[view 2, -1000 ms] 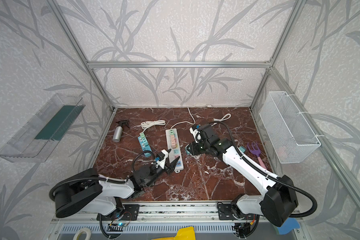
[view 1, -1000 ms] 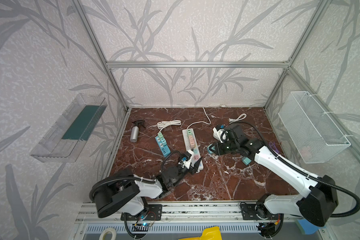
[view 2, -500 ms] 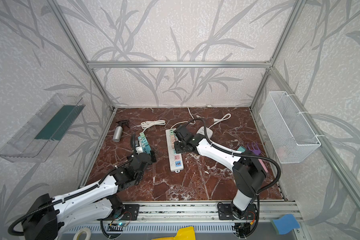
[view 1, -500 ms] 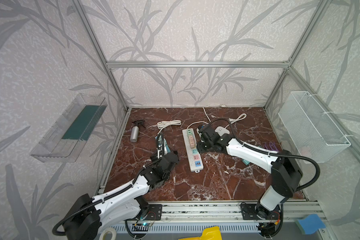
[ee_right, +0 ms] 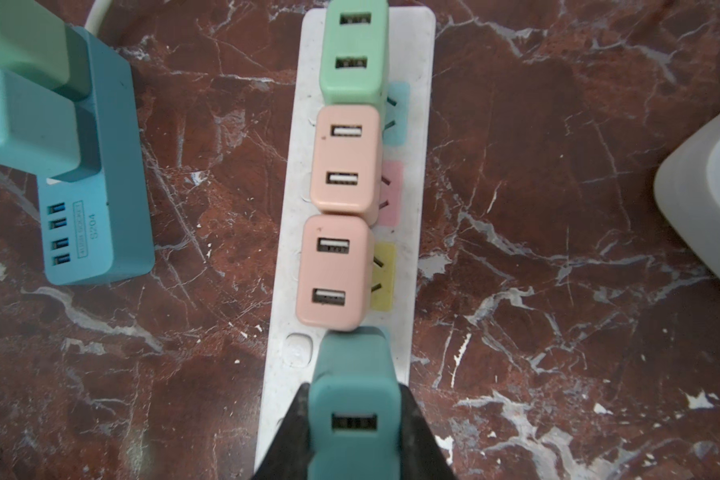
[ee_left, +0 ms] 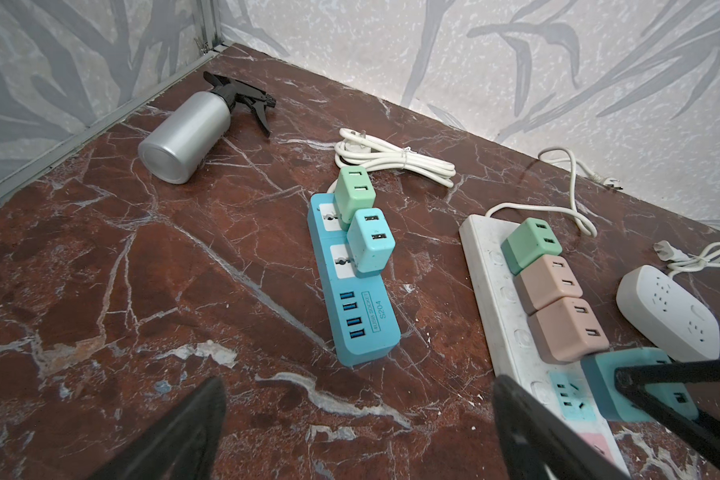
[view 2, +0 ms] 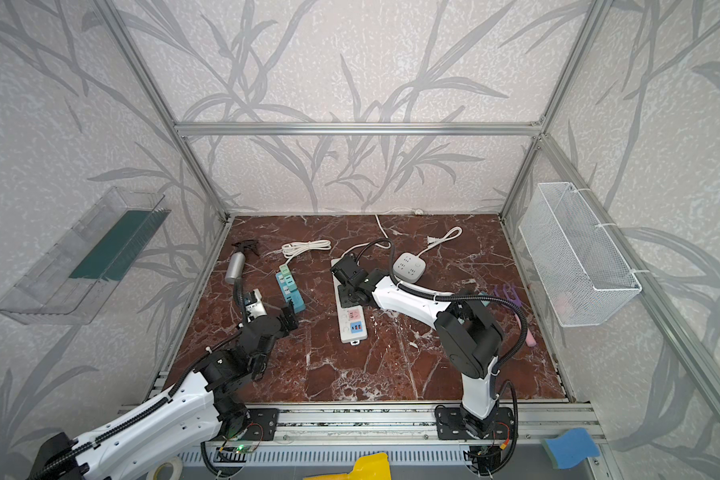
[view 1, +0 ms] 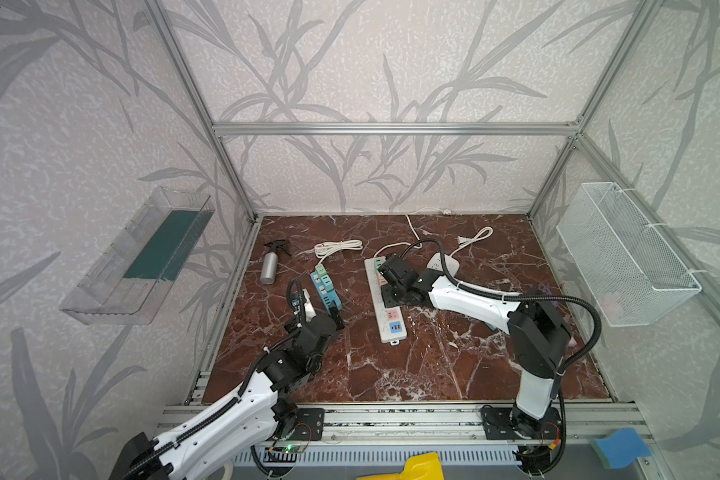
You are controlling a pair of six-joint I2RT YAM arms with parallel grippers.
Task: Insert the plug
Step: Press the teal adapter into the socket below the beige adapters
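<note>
The right pincer (ee_right: 355, 395) is clamped narrow on the teal plug (ee_right: 354, 415), one black finger pressed flat against each side. The plug's USB port faces up toward the wrist camera. The plug sits over the white power strip (ee_right: 418, 174), fourth in the row and touching the lower of the two pink adapters (ee_right: 333, 274). Beyond those stands a mint-green adapter (ee_right: 354, 54). From the left wrist view the plug's base is down at the strip's face, beside a pale blue socket patch. I cannot tell whether the prongs are fully home.

The plug is a blocky, matte plastic cube with rounded corners. The strip is a long, flat white bar, scuffed and speckled, with pastel squares marking its sockets.

The left pincer (ee_left: 358, 386) is spread wide and holds nothing. It hovers over bare tabletop (ee_left: 142, 291), a glossy red-brown marble pattern with white veins, near the end of the blue power strip (ee_left: 362, 324). That strip is smooth plastic with a row of USB ports and two adapters plugged into it. A brushed-metal spray bottle (ee_left: 183, 137) lies on its side near the corner. A rounded white socket hub (ee_left: 665, 316) sits beside the white strip.
</note>
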